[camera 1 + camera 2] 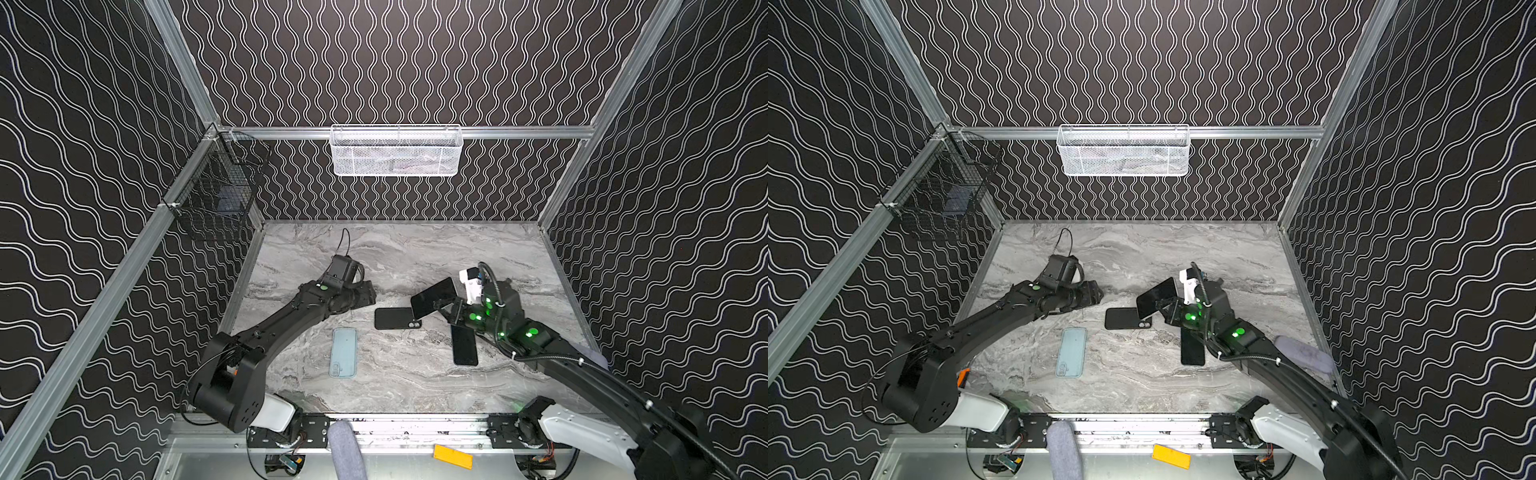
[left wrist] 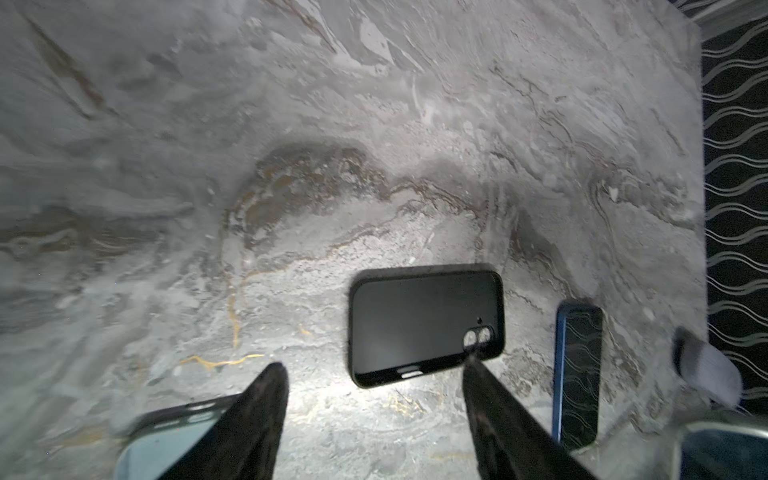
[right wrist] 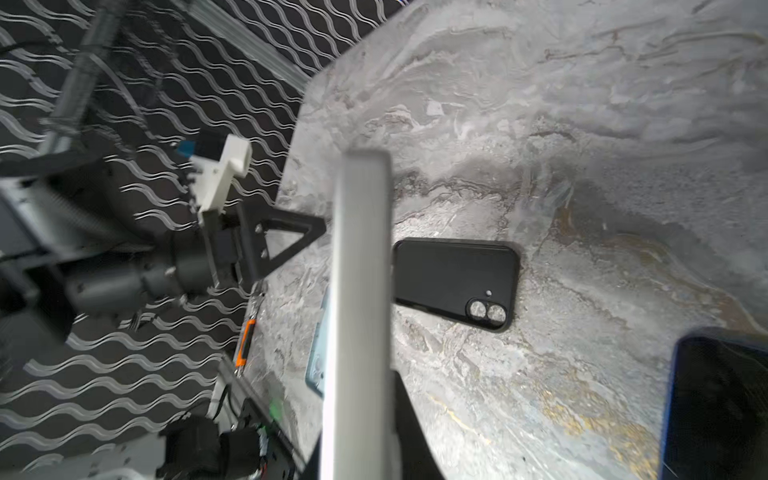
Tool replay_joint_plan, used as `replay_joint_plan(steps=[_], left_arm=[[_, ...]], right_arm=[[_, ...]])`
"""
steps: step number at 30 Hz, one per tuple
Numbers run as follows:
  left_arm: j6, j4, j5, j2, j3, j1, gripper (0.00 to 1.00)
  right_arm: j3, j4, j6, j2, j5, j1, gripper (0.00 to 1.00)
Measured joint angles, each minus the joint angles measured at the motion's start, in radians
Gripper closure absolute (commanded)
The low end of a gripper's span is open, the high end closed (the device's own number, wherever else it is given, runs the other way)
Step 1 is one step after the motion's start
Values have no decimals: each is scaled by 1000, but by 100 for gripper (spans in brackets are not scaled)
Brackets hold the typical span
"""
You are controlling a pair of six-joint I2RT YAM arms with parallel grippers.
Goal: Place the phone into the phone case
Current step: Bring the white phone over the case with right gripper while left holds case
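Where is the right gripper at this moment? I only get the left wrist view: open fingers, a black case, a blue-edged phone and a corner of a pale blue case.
Observer: In both top views the right gripper is by the right end of the black case, shut on a phone.
Operator: How does that phone sit?
Observer: Lifted and tilted, its dark screen facing upward; it is not yet in the case.
Operator: Anything off the table that I am missing?
Observer: A white mesh basket hangs on the back rail.
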Motion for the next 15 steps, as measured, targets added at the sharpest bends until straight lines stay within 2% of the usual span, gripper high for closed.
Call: replay_joint_plan(steps=[7, 15], left_arm=[[-72, 129, 84, 0, -117, 10, 29], [-95, 181, 98, -3, -154, 10, 28]], right_arm=[[26, 78, 56, 164, 106, 90, 100], [46, 167, 107, 326, 185, 149, 100]])
